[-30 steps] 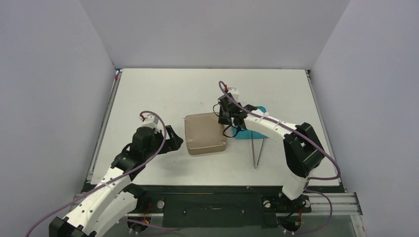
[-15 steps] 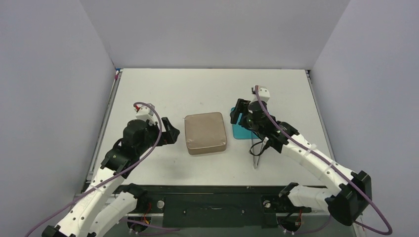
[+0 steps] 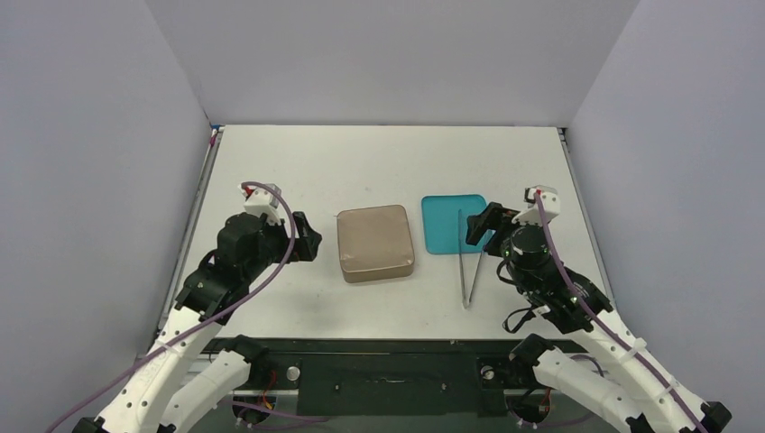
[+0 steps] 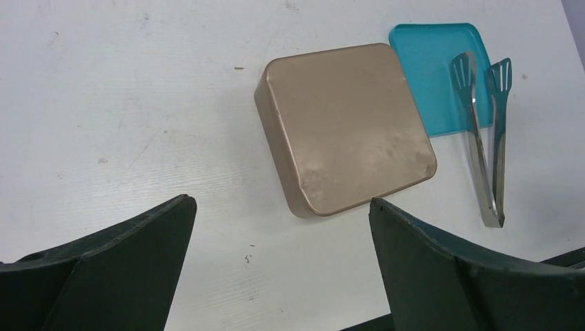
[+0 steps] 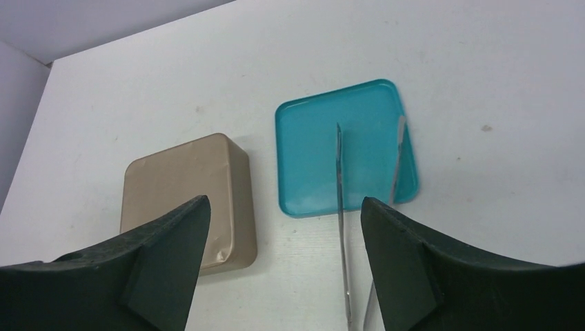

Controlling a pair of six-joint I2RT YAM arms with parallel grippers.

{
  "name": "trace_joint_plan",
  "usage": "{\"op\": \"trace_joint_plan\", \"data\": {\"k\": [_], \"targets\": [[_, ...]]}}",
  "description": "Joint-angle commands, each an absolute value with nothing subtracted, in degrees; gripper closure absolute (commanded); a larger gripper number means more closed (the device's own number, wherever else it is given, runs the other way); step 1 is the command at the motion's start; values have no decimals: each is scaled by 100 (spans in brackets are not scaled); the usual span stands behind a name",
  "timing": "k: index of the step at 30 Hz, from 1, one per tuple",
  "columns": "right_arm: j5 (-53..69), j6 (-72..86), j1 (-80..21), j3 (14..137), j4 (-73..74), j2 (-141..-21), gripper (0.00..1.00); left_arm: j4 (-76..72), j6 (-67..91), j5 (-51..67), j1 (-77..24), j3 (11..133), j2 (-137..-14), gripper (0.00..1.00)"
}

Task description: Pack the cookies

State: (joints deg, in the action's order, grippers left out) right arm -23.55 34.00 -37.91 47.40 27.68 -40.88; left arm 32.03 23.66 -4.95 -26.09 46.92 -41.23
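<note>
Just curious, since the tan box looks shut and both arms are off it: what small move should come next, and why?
Probably just pull both arms in to rest. The tan tin is closed, no cookies show, the teal tray holds only the tips of the tweezers, and the left gripper and right gripper are open and empty.
</note>
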Motion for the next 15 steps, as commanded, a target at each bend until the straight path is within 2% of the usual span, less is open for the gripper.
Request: {"op": "trace_joint_plan", "data": {"k": [1,15], "targets": [[-3101,3370,-3776,4763,3335,-3829,24,3013,2115,-598,-2566,4677,-4016,3],[-3412,3088,-3781,4432,3571,-3123,24,2948,1913,-747,-2466,4468,-3892,3]]}}
